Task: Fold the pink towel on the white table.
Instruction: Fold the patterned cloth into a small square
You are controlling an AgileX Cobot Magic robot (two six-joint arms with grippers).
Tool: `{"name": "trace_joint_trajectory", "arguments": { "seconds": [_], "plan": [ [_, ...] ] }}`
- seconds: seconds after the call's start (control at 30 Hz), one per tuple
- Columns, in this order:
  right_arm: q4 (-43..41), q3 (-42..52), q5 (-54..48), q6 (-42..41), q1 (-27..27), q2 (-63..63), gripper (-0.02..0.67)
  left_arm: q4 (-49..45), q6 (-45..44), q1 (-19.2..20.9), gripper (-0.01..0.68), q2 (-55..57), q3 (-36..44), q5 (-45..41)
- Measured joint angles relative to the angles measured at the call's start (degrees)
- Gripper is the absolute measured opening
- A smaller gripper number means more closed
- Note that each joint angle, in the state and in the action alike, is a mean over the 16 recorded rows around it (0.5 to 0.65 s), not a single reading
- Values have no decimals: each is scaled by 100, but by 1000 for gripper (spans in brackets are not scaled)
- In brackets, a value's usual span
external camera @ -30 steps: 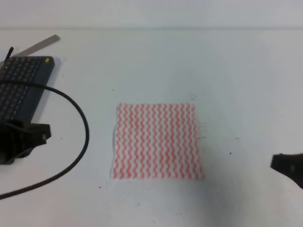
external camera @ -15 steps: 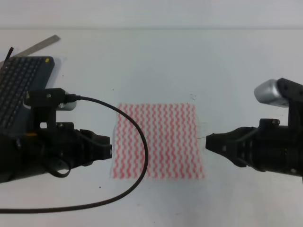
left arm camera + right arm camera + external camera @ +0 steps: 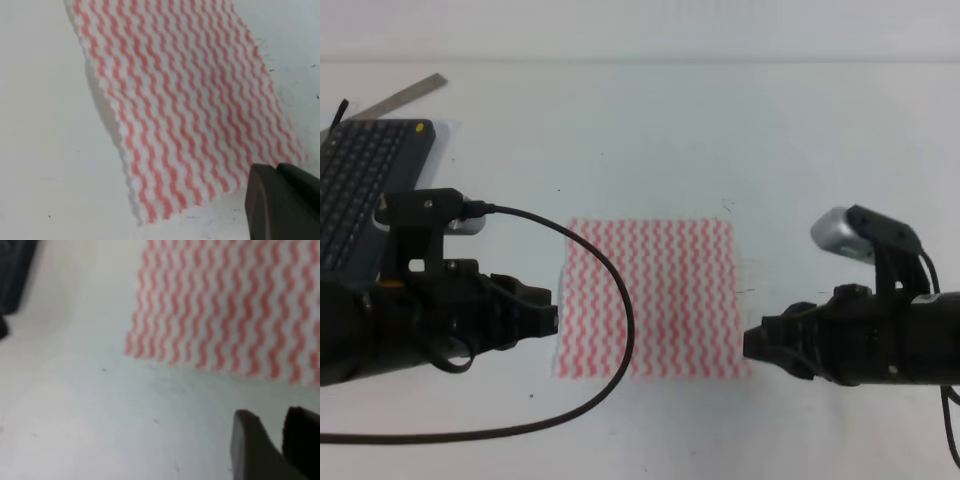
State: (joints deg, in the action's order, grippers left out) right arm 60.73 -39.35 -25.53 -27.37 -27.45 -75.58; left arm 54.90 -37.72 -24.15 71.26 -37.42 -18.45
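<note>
The pink towel (image 3: 650,298) lies flat and unfolded on the white table (image 3: 640,130), a square of pink wavy stripes. My left gripper (image 3: 552,318) points at the towel's left edge near its front corner. In the left wrist view its dark fingers sit together, shut and empty (image 3: 276,167), just off a corner of the towel (image 3: 185,100). My right gripper (image 3: 750,345) is at the towel's front right corner. The right wrist view shows its two fingers a narrow gap apart (image 3: 272,412), over bare table short of the towel (image 3: 225,305).
A dark grey keyboard (image 3: 360,190) lies at the far left with a metal ruler (image 3: 405,95) behind it. A black cable (image 3: 610,330) loops from the left arm across the towel's left side and the table in front.
Both arms came in from the sides within the last second. Since half a second ago the right gripper has moved down toward the towel's front right corner; the left barely moved.
</note>
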Motion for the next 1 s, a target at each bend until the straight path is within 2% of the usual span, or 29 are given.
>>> {"name": "trace_joint_trajectory", "arguments": {
  "seconds": [0.2,0.37,1.0],
  "plan": [
    [-285,-3,-55,396,-1,-398,224,2,-24,0,-2,6,-1,47],
    [-375,-9,20,589,-1,-692,252,3,-28,-1,-2,15,-1,63],
    [-49,-219,455,612,1,-1690,261,10,-29,0,-2,7,1,63]
  ]
}}
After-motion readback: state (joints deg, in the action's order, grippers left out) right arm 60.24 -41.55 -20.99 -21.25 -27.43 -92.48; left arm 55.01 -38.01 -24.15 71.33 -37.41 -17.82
